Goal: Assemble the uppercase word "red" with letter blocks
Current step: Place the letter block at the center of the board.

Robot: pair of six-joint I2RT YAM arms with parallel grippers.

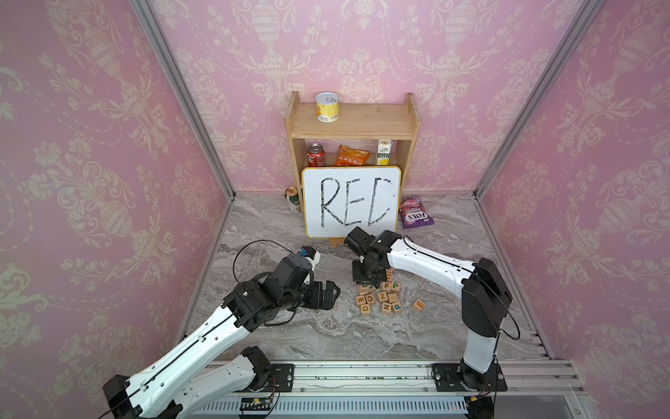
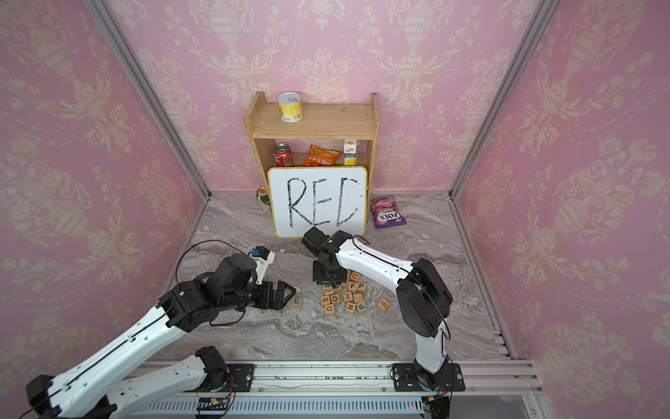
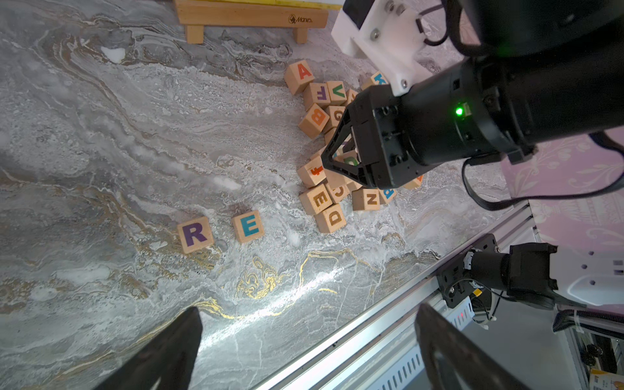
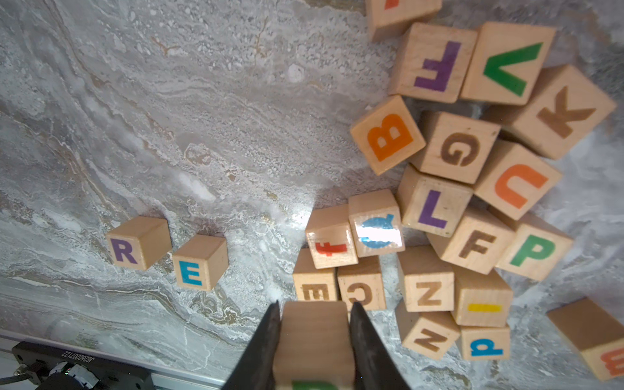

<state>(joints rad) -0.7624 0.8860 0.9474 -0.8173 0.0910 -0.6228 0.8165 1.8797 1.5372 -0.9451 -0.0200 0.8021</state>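
Right gripper pinches a pale wooden green-printed cube at the loose block heap, my likely D | purple-R cube and teal-E cube sit paired beside the heap, leaving room for it | left gripper spread, empty.

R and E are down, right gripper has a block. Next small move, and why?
Probably carry the held block toward the bare spot beside the E block, on the side away from the R block. The right gripper is shut on it at the pile, and R and E sit side by side. Its green letter is cut off by the frame edge, so confirm D first.
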